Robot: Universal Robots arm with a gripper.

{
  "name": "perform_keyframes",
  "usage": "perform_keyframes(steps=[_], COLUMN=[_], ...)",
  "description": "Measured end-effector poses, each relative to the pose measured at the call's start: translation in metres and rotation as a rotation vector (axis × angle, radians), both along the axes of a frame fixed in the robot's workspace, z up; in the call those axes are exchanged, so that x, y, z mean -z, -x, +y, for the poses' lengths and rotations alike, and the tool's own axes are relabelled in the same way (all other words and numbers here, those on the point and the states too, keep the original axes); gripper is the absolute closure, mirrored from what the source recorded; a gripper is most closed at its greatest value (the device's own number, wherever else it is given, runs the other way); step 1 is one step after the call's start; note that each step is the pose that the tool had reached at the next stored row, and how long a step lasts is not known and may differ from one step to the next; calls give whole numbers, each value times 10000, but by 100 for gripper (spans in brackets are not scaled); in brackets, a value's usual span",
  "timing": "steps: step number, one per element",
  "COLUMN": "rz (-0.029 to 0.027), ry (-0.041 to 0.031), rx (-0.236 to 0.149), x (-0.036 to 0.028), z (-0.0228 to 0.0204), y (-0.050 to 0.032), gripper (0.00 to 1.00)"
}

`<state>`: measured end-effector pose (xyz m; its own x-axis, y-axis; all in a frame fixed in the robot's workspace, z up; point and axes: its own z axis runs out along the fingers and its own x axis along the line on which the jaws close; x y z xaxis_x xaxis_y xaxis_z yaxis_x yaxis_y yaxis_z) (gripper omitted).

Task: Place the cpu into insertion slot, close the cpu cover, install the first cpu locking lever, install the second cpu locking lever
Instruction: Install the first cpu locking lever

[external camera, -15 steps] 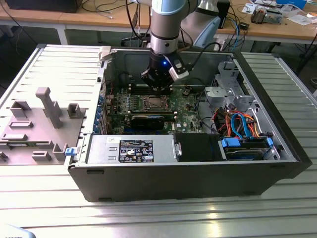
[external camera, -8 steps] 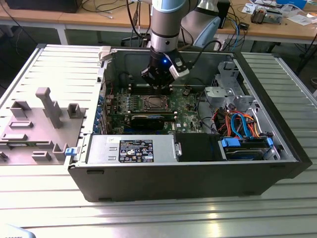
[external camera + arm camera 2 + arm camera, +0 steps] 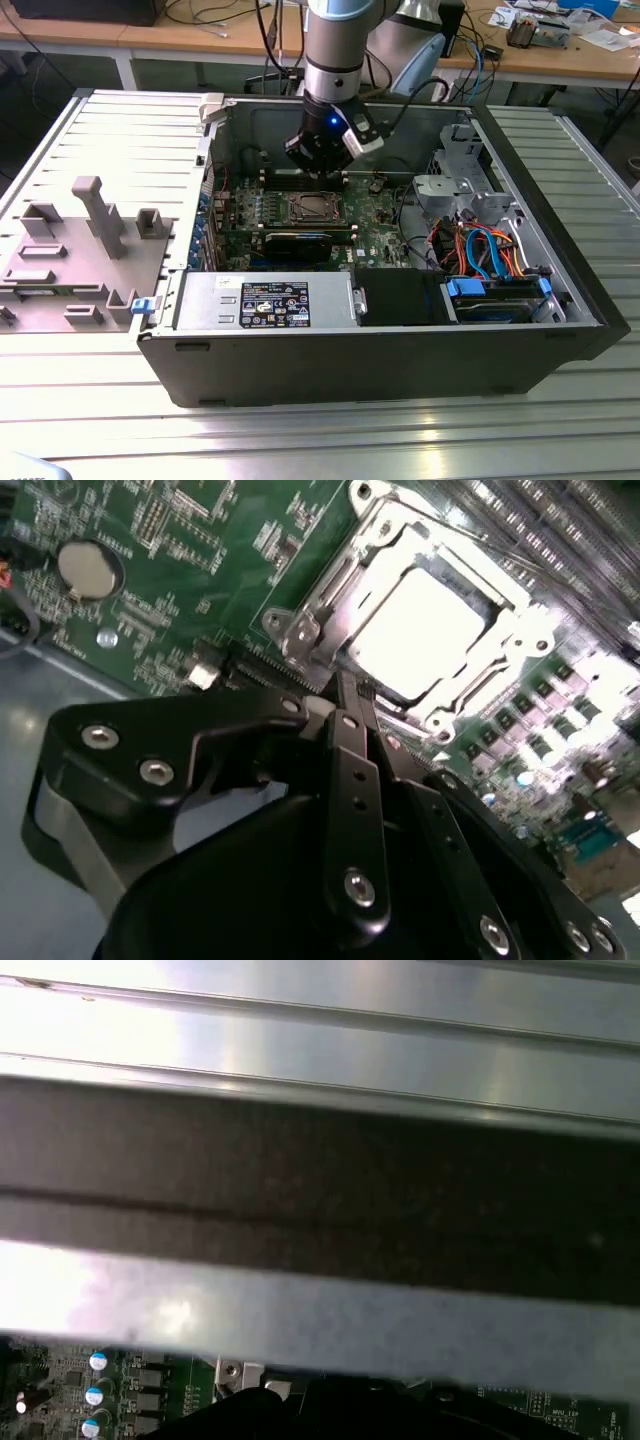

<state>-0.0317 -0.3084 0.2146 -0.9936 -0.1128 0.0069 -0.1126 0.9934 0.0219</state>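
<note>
Silvery-grey square cpu (image 3: 425, 630) sits under the closed silver metal cpu cover (image 3: 350, 555); the black hand (image 3: 345, 705), fingers pinched narrow, hovers just beside.

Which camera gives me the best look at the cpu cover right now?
The second wrist view: the cpu cover lies flat around the bright cpu, just beyond the gripper. The exterior view shows it small and distant below the gripper.

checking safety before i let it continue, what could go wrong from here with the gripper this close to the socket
The gripper sits right at the edge of the cpu cover, which lies over the cpu; a small sideways slip could scrape the motherboard parts beside it. In the exterior view the arm works inside the case, so its walls could catch the wrist.
</note>
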Motion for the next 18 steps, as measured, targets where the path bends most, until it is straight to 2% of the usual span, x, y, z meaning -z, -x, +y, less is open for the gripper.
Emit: perform_keyframes(steps=[2, 5, 7, 8, 11, 15, 17, 18], rz=[0, 0, -1, 0, 1, 0, 0, 0], ry=[9, 32, 65, 89, 240, 292, 298, 297], rx=[-1, 0, -1, -1, 0, -1, -1, -1], x=[0, -1, 0, 0, -19, -112, -175, -226], z=[-111, -182, -212, -221, -235, -240, -240, -240], y=[0, 0, 0, 0, -1, -1, -1, -1], gripper=[89, 89, 89, 89, 89, 89, 89, 89])
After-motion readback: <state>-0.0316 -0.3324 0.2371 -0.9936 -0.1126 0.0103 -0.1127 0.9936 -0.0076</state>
